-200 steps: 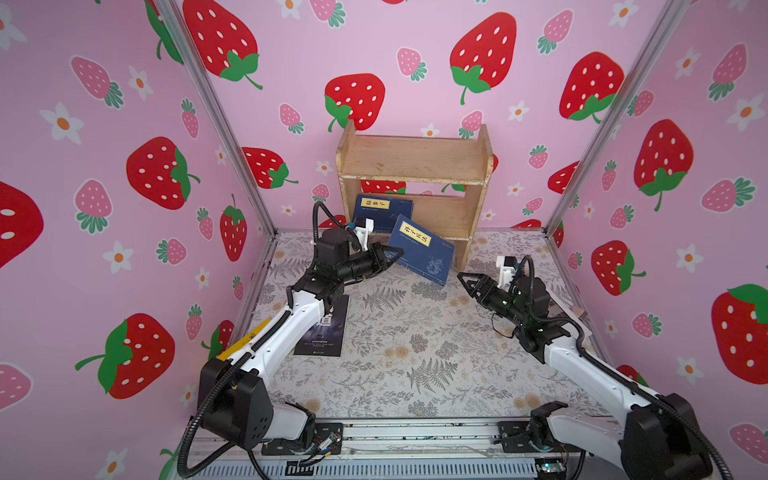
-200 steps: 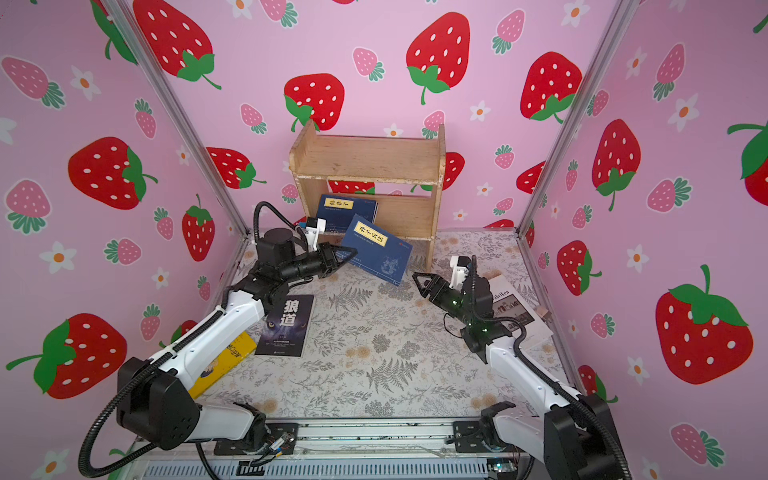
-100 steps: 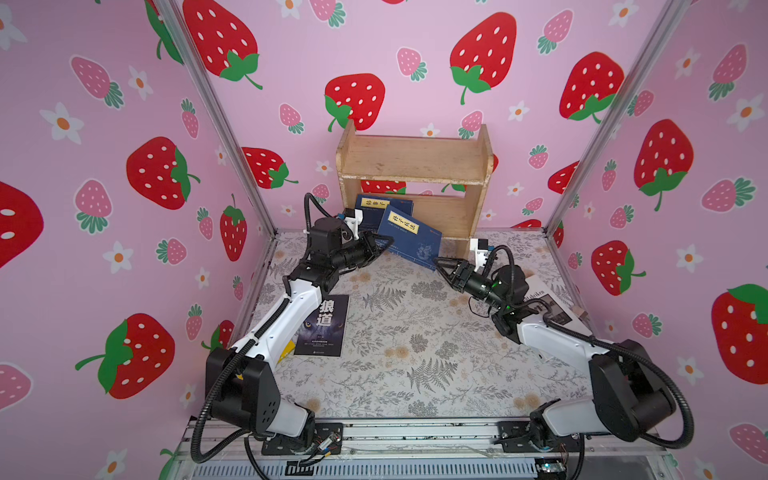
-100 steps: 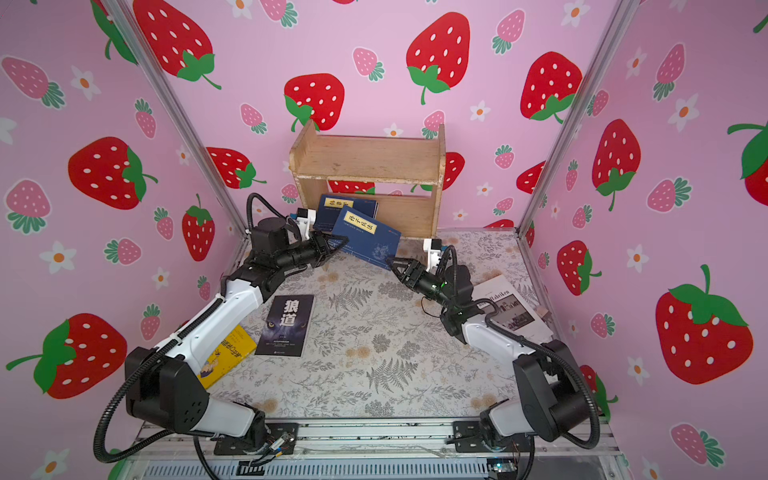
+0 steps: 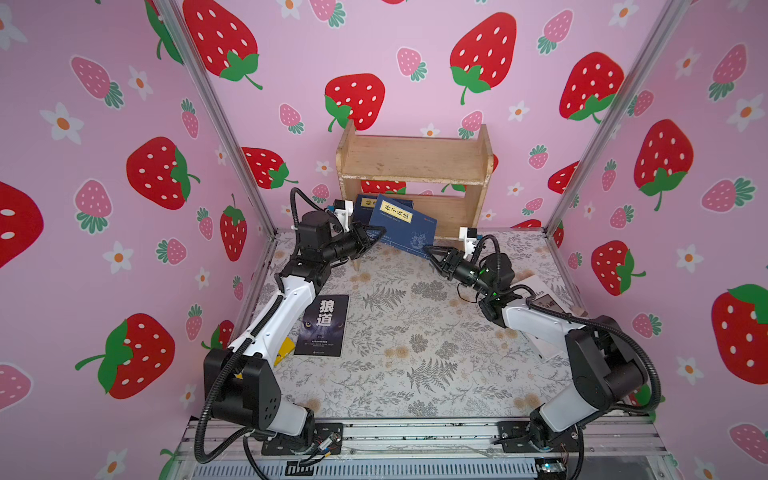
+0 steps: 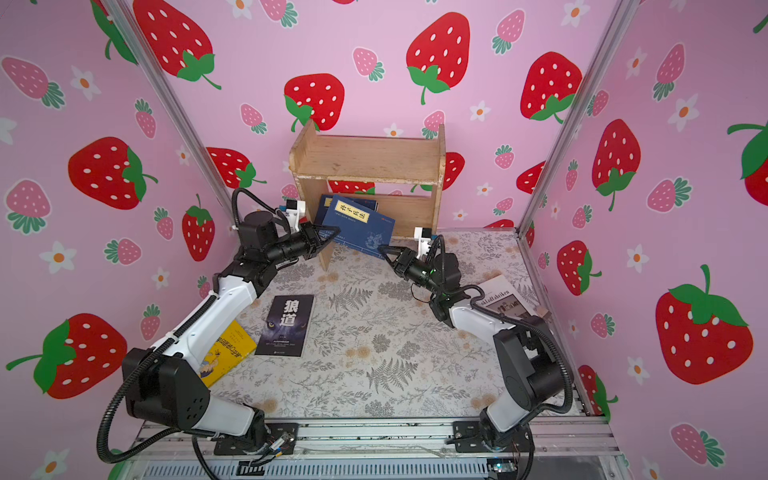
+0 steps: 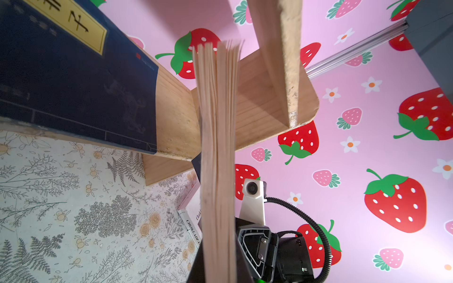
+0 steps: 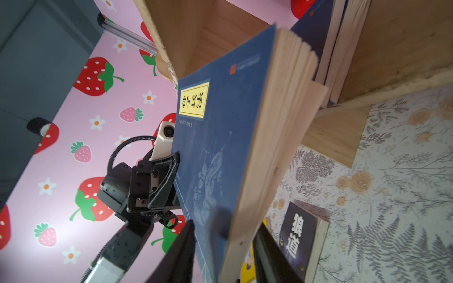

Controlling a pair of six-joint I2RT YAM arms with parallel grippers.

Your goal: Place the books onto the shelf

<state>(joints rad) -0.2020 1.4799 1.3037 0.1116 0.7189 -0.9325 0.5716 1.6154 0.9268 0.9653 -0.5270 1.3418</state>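
A navy book (image 5: 405, 226) (image 6: 357, 224) (image 8: 220, 122) with a yellow label hangs tilted in front of the lower tier of the light-wood shelf (image 5: 415, 160) (image 6: 365, 160) (image 8: 392, 49). My left gripper (image 5: 373, 235) (image 6: 330, 237) (image 7: 218, 276) is shut on its left edge; the page edges (image 7: 217, 147) run up the middle of that wrist view. My right gripper (image 5: 428, 252) (image 6: 384, 250) (image 8: 223, 245) is closing around the book's lower right corner, one finger by the cover and one by the pages. A second navy book (image 5: 363, 205) (image 6: 326, 203) leans in the lower tier at the left.
A black book (image 5: 326, 324) (image 6: 289, 324) (image 8: 299, 235) lies flat on the floral mat at the left. A yellow book (image 6: 228, 353) lies partly under my left arm. A white book (image 6: 505, 299) lies behind my right arm. Pink walls close in on three sides.
The left gripper carried the navy book back toward the shelf. The right gripper reached forward to the book's lower corner and is closing its jaws around it.
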